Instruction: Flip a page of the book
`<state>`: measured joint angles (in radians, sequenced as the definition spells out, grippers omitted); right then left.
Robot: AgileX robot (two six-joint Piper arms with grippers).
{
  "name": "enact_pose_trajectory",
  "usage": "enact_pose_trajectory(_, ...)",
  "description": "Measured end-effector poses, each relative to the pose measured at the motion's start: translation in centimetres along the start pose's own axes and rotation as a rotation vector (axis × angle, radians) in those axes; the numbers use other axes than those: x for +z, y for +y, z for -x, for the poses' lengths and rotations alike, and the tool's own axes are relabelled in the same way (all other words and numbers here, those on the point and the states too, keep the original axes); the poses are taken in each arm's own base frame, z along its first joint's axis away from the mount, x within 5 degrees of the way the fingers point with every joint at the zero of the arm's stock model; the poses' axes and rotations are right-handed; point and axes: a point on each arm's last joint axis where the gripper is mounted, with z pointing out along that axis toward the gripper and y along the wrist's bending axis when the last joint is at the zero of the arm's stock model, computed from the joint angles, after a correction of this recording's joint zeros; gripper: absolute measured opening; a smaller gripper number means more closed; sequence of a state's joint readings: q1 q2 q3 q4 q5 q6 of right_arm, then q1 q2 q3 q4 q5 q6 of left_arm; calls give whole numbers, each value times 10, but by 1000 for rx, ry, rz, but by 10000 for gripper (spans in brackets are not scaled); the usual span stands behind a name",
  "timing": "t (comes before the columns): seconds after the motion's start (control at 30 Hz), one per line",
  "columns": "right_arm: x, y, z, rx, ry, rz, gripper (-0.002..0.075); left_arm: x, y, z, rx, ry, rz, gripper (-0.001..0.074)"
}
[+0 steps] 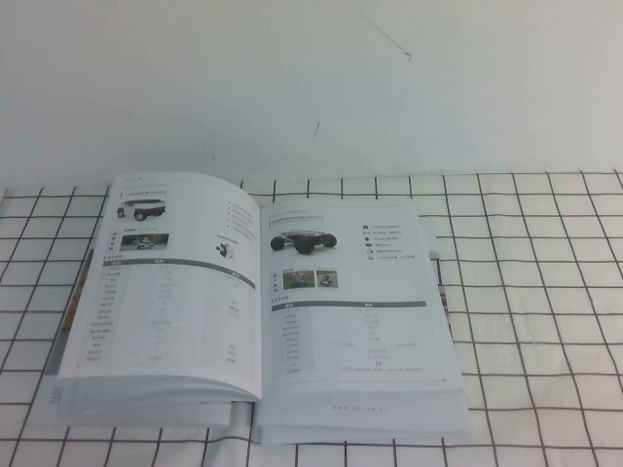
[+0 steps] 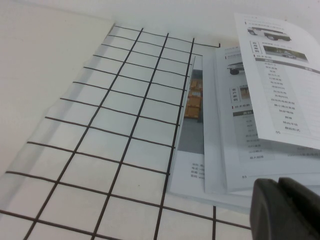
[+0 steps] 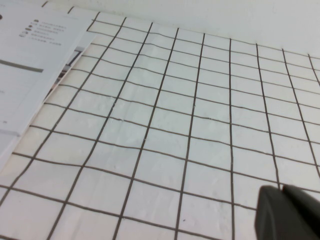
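The book (image 1: 258,302) lies open on the grid cloth, left of centre in the high view. Its right-hand page (image 1: 350,292) lies flat and shows a low black wheeled vehicle, two small photos, a grey bar and a table. The left-hand page (image 1: 165,282) shows a white car-like vehicle and arches up at the spine. Neither arm shows in the high view. My left gripper (image 2: 279,186) is shut and empty, just in front of the book's left half, where fanned pages (image 2: 280,100) show. My right gripper (image 3: 282,189) is shut and empty above the cloth, right of the book (image 3: 35,65).
A white cloth with a black grid (image 1: 526,292) covers the table. Behind it lies a plain white surface (image 1: 311,88). An orange-printed cover (image 2: 194,100) peeks out under the book's left pages.
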<state>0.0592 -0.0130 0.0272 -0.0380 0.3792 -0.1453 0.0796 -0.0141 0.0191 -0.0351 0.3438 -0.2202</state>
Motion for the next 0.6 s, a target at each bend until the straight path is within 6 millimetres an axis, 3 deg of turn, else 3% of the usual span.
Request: enact_pose_trajectory(0.6,0,-1,0,4,2,-10,-1,0,0,0,0,0,0,-1)
